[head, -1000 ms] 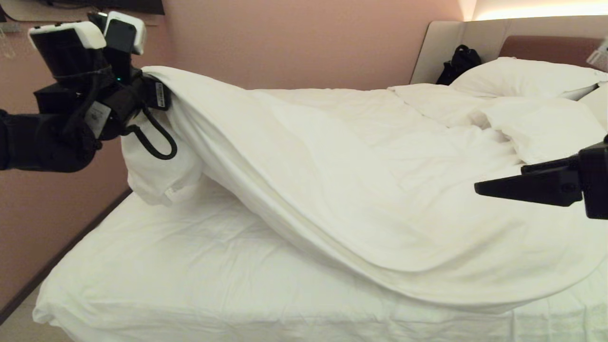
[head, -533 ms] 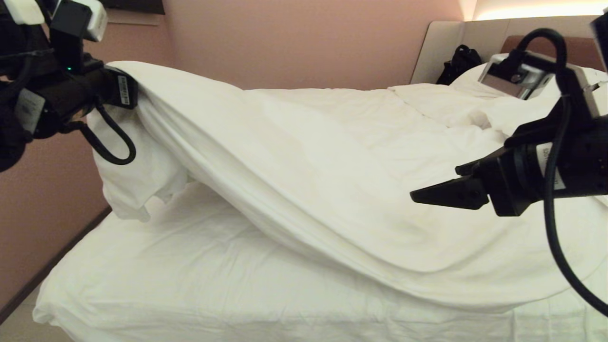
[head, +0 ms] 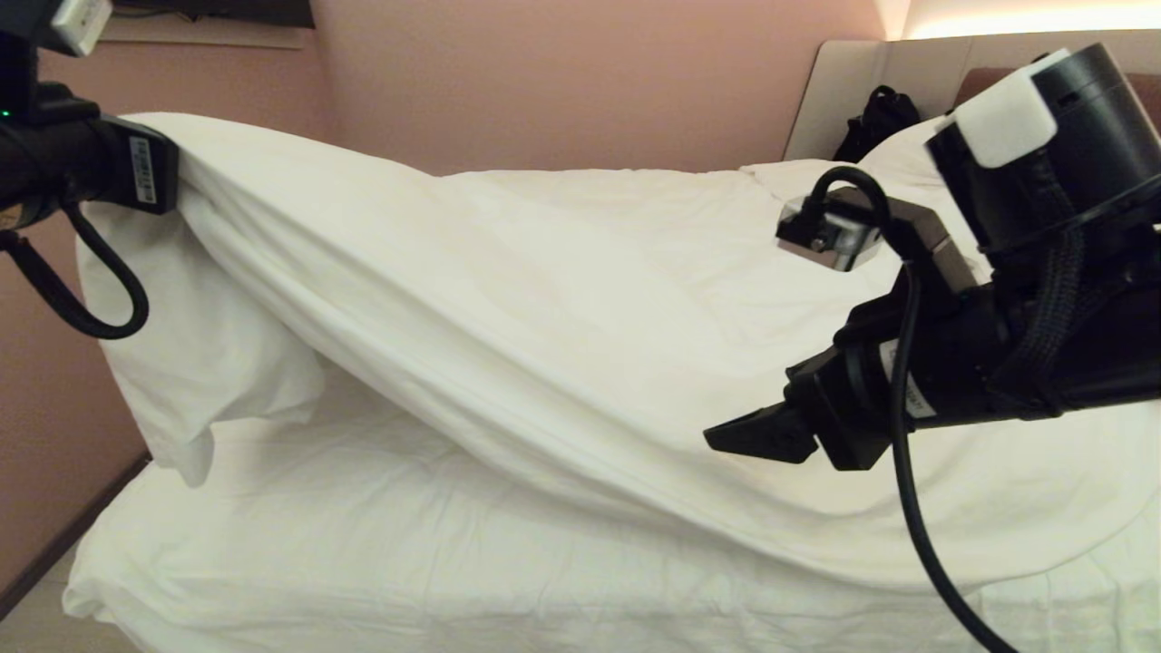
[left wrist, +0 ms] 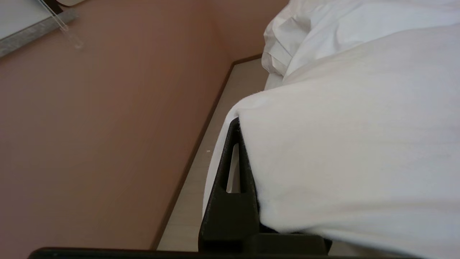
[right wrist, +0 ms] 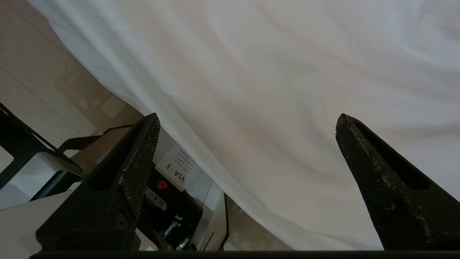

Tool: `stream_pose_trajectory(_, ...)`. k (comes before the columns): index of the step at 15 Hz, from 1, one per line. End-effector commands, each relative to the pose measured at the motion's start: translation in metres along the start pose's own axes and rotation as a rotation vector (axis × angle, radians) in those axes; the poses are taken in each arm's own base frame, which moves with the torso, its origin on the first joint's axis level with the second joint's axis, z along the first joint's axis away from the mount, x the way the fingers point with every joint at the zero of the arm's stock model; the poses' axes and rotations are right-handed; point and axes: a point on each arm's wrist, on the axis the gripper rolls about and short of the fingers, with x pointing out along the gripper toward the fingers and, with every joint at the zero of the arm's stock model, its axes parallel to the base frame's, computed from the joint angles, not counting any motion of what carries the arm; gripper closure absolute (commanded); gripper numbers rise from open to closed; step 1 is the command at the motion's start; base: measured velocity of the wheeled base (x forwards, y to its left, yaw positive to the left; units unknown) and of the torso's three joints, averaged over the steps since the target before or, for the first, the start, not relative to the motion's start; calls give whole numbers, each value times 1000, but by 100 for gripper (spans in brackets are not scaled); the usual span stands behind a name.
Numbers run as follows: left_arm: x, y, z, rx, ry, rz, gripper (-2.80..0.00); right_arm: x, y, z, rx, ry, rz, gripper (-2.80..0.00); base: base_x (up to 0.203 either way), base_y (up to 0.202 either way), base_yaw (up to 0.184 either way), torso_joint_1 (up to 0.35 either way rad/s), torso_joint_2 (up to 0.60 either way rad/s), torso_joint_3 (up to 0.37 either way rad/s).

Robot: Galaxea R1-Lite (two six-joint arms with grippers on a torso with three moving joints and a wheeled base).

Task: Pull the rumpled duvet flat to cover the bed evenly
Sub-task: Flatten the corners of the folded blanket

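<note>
The white duvet (head: 544, 299) lies rumpled across the bed (head: 363, 562), and its left corner is lifted high off the mattress. My left gripper (head: 159, 172) is shut on that corner near the pink wall. In the left wrist view the left gripper (left wrist: 239, 122) shows one black finger (left wrist: 230, 187) pressed against the duvet (left wrist: 341, 144), which hides the other. My right gripper (head: 753, 435) hovers open just above the duvet's near right part. In the right wrist view the right gripper (right wrist: 248, 120) has its jaws wide apart with mostly the duvet (right wrist: 269, 90) beyond them.
White pillows (head: 916, 145) and a black bag (head: 875, 118) sit by the headboard (head: 998, 86). The pink wall (head: 54, 408) runs close along the bed's left side, with a narrow floor strip (left wrist: 201, 162). My own base (right wrist: 176, 169) shows below the duvet edge.
My left gripper has carried the duvet corner further left, stretching the duvet. My right arm has swung in from the right edge, over the duvet, with the jaws still open.
</note>
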Motion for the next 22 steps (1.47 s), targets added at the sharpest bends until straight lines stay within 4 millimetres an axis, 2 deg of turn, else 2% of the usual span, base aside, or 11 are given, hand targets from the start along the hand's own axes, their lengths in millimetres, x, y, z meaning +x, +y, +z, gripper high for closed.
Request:
stream_pose_trajectory(1, -7, 4, 4, -2, -19, 11, 0, 17, 10, 2, -30, 26, 1, -280, 0, 0, 0, 0, 0, 0)
stream_pose_trajectory(5, -11, 1, -3, 0, -8, -19, 0, 20, 37, 27, -120, -70, 32, -280, 0, 0, 0, 0, 0, 0)
stream_pose_trajectory(8, -9, 0, -3, -6, -7, -24, 0, 21, 68, 32, -209, -94, 45, -280, 0, 0, 0, 0, 0, 0)
stream_pose_trajectory(10, -11, 3, 3, -15, -39, -31, 0, 28, 84, 32, -272, -94, 53, -280, 0, 0, 0, 0, 0, 0)
stream_pose_trajectory(16, -13, 8, 14, -47, -82, -27, 0, 54, 104, 36, -304, -76, 77, -280, 0, 0, 0, 0, 0, 0)
stream_pose_trajectory(22, -21, 13, 21, -73, -108, -27, 0, 75, 110, 42, -310, -69, 73, -280, 0, 0, 0, 0, 0, 0)
